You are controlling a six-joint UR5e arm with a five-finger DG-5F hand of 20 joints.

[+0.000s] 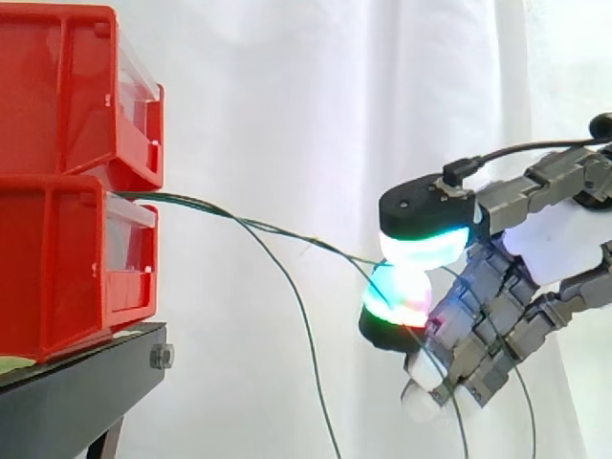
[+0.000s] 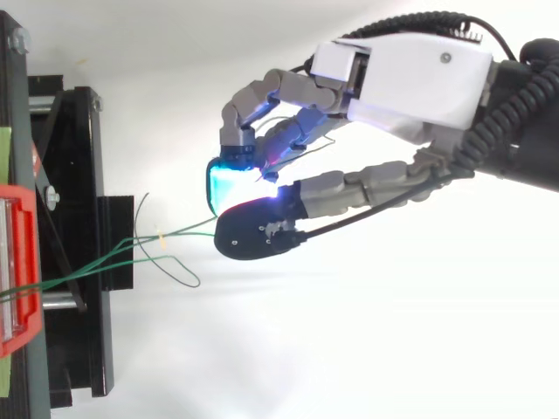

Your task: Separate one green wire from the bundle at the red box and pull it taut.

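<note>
Your hand (image 1: 559, 239) has its glowing pads (image 1: 426, 247) pinched shut on a thin green wire (image 2: 183, 230), well out from the stacked red plastic bins (image 1: 57, 268). The wire runs almost straight from the lip of the lower bin to the pinch.

Watch the strands. They leave the bin close together, and I cannot tell whether you hold just one, so a pull may drag a neighbour along. A loose green strand (image 1: 301, 325) droops away from the line partway and could snag on the fingers. The grip looks to be on the pad tips alone. A hard tug may let so thin a wire slip, or shift the bins on their black stand (image 1: 76, 392).

Through the bins' clear fronts I can make out nothing inside. The wires come out between the upper bin and the lower.
</note>
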